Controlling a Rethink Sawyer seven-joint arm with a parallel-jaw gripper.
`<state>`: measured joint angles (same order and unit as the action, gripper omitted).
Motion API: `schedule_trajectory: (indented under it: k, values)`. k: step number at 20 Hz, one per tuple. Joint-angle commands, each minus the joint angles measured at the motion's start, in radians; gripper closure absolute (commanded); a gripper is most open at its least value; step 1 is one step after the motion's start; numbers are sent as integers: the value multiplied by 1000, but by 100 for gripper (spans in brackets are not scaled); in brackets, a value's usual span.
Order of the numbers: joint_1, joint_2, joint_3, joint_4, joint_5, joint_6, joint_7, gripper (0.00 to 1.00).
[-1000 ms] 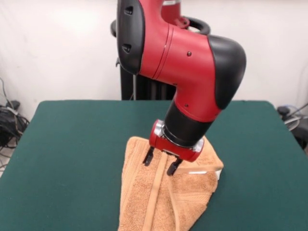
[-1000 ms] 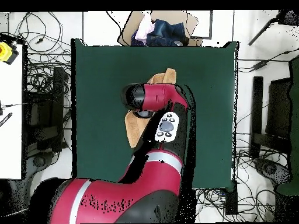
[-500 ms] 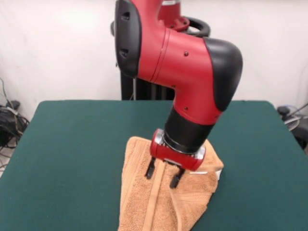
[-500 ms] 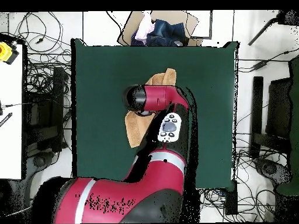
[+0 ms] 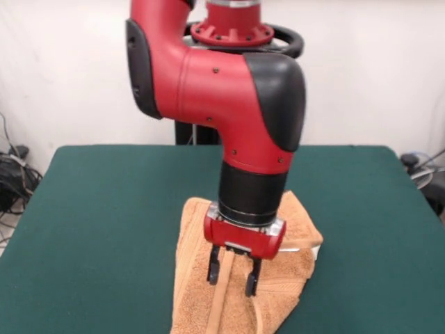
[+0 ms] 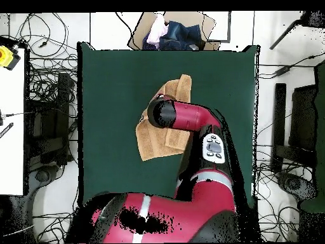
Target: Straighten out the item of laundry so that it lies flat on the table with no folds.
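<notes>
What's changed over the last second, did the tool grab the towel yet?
No grab yet. The arm swung upright and carried the tool lower and toward the camera, over the folded towel; it is open, its fingers straddling the raised band. The towel and the table look unchanged.

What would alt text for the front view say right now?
A red and black robot arm points its open gripper straight down over a folded peach towel lying on a dark green table, its fingertips at the towel's surface.
</notes>
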<state>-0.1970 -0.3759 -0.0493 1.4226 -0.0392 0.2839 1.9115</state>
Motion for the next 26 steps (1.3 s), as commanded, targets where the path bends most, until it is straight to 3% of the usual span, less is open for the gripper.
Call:
schedule_trajectory:
  k: [1,9,13,20,26]
  values:
    - [-68,-46,196,218,46,-113,193,0]
    - [-125,-68,211,221,31,-69,137,0]
    - [-297,-71,333,270,-40,-124,40,0]
    - [-526,-120,416,357,-181,-15,-133,0]
    - [-653,-111,556,406,-249,-67,-95,0]
